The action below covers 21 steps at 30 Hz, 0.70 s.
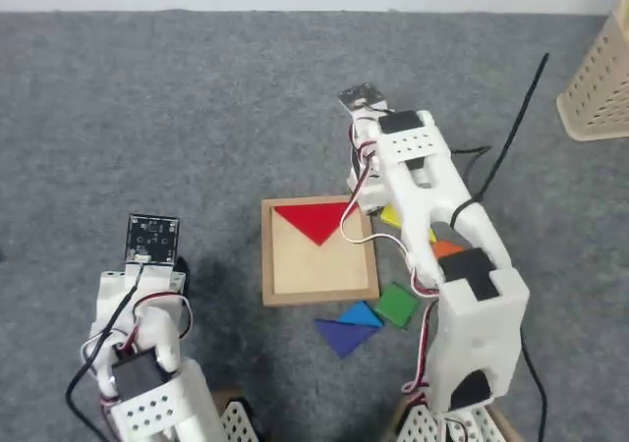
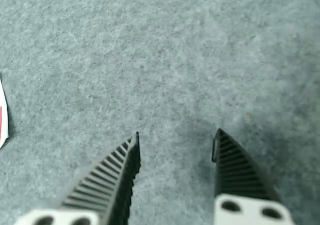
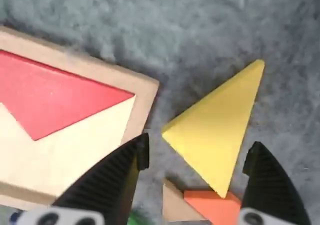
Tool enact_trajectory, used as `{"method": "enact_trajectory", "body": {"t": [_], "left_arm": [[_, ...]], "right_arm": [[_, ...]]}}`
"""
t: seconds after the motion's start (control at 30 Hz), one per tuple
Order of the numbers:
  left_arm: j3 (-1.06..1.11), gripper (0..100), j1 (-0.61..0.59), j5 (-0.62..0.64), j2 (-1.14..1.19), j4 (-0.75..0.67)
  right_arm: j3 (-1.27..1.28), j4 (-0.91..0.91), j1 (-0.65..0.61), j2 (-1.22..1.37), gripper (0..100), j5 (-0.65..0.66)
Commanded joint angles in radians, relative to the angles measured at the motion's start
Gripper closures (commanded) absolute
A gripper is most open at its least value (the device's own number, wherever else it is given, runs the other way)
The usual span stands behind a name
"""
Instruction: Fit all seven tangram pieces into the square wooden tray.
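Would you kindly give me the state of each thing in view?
tray, holds one piece.
red triangle, flat in tray.
yellow triangle, on mat, outside tray.
orange piece, outside tray.
green piece, outside tray.
blue pieces, outside tray.
left hand, open, empty.
right hand, open, over yellow triangle.

No readable text, labels, numbers or signs anywhere.

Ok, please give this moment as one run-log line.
tray: red triangle inside | right gripper: open, over yellow triangle beside tray | left gripper: open, over carpet | outside: orange piece, green piece, blue piece
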Motion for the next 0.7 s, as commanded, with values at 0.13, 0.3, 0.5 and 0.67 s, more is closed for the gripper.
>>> {"method": "enact_trajectory", "body": {"t": [0.13, 0.3, 0.5, 0.67], "left_arm": [[-0.005, 78, 0.005, -0.009, -0.009, 0.008], [-0.005, 78, 0.005, -0.009, -0.009, 0.008], [-0.005, 78, 0.005, -0.009, -0.009, 0.008], [-0.005, 78, 0.005, -0.009, -0.009, 0.008]], "right_arm": [[-0.066, -0.012, -0.004, 0.058, 66.9, 0.023], [-0.089, -0.012, 0.013, 0.124, 66.9, 0.023], [-0.094, -0.012, 0.062, 0.157, 67.0, 0.018], [-0.094, -0.027, 0.077, 0.185, 75.7, 0.018]]}}
